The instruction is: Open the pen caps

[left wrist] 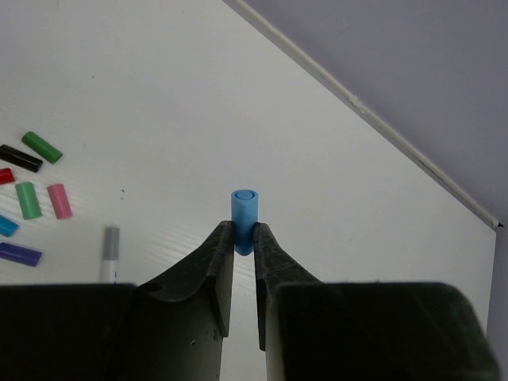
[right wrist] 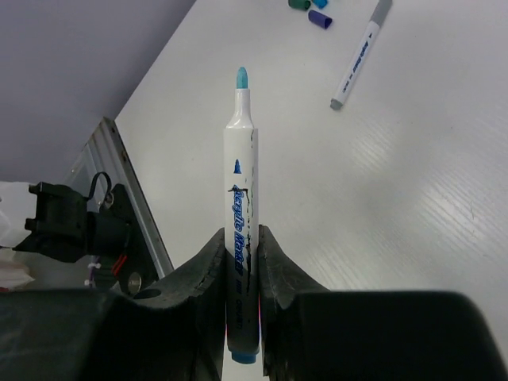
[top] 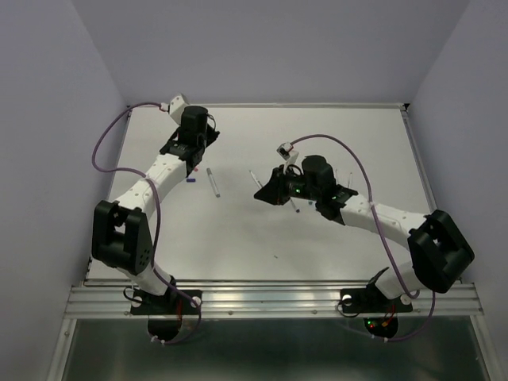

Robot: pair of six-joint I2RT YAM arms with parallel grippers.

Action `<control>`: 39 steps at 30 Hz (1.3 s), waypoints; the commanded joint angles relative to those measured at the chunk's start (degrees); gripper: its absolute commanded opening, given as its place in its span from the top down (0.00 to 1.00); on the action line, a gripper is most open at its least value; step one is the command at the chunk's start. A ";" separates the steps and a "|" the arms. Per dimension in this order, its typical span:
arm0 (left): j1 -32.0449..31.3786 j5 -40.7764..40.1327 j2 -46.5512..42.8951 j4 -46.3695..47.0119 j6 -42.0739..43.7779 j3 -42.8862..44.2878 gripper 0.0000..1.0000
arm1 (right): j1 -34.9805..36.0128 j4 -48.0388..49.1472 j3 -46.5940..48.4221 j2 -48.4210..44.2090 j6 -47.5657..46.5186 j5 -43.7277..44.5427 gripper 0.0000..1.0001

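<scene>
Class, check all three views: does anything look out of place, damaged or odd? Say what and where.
Nothing looks damaged or spilled. The loose caps lie scattered at mixed angles on the table, which fits the job. The left hand pinches a blue cap; the right hand grips an uncapped pen.

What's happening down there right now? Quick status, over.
Left gripper shut on light blue cap. Right gripper shut on uncapped pen, blue tip bare. Loose caps and a second pen lie aside, blocking nothing.
</scene>
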 commanded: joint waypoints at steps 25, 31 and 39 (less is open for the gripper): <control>10.67 1.17 4.53 -11.21 8.26 -8.59 1.00 | -13.51 -25.67 5.59 8.42 -6.65 26.41 0.98; 11.37 1.09 5.41 -11.21 8.44 -8.86 0.96 | -13.51 -26.29 6.38 10.89 -6.65 24.74 0.91; 12.16 1.53 6.90 -11.03 8.88 -8.94 0.86 | -14.04 -28.04 6.91 12.65 -5.60 28.69 0.88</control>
